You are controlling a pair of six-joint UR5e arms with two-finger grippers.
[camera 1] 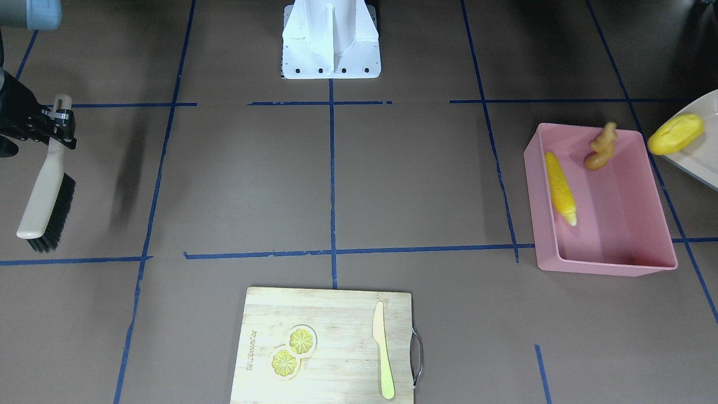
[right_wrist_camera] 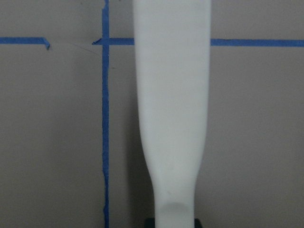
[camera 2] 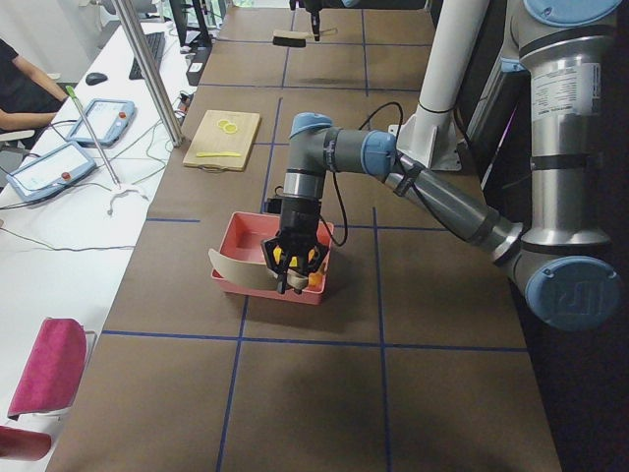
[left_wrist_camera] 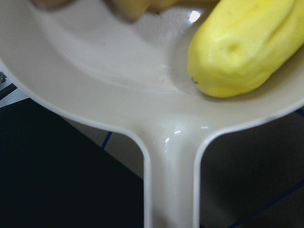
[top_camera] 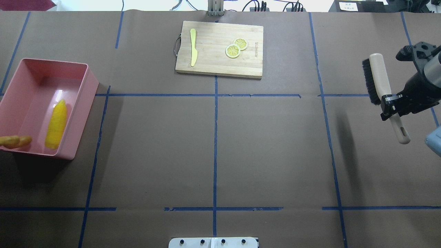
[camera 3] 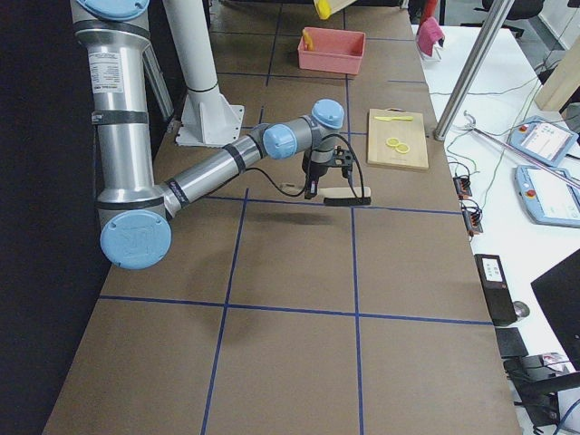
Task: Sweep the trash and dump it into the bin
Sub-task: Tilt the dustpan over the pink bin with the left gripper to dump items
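The pink bin stands at the table's left end; it also shows in the overhead view. The corn cob lies inside it. The ginger root is in the air over the bin's near wall, just off the tilted beige dustpan. The yellow lump rests inside the dustpan. The dustpan's handle runs toward the left wrist camera. My left gripper shows only in the left side view, shut on the dustpan's handle. My right gripper is shut on the brush, held above the table.
A wooden cutting board at the far middle edge carries two lemon slices and a pale knife. The robot's white base stands at the near middle. Blue tape lines cross the brown table.
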